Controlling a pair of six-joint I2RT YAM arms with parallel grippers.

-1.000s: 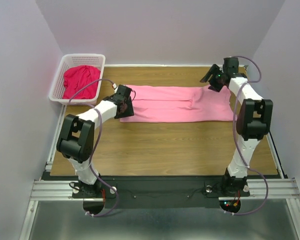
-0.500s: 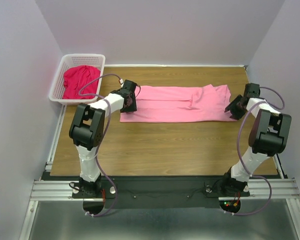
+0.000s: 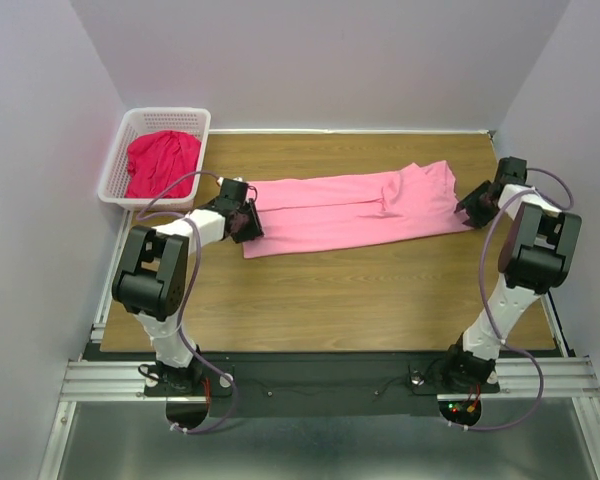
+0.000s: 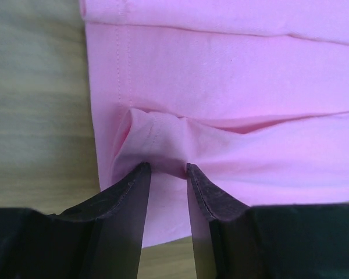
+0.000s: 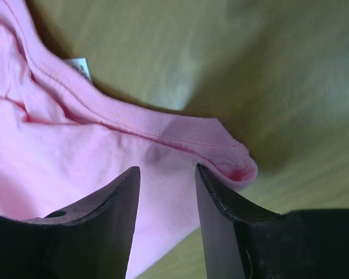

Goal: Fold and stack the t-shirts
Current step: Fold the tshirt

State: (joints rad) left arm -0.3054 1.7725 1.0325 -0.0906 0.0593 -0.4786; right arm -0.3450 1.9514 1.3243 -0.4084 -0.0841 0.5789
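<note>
Pink t-shirt (image 3: 350,212): lying as a long narrow strip across the far half of the tabletop (image 3: 330,300). Its long axis is running left to right, with the right end sitting a little farther back.
Left jaws: standing part open over the pink cloth just inside the hem (image 4: 107,75), at the near corner of the strip's left end.
Right jaws: standing about half parted astride the neckband (image 5: 163,125) at the strip's right end. The wrist view is not showing clearly whether they are biting the cloth or only straddling it.
Crimson t-shirt (image 3: 162,160): sitting crumpled in the white lattice basket (image 3: 113,170) at the far left, well apart from both jaws.
Coming move: likely turning on that long axis. With each arm working its own end, the strip is looking ready to be carried or folded end over end, and both ends would be needing to travel together.
</note>
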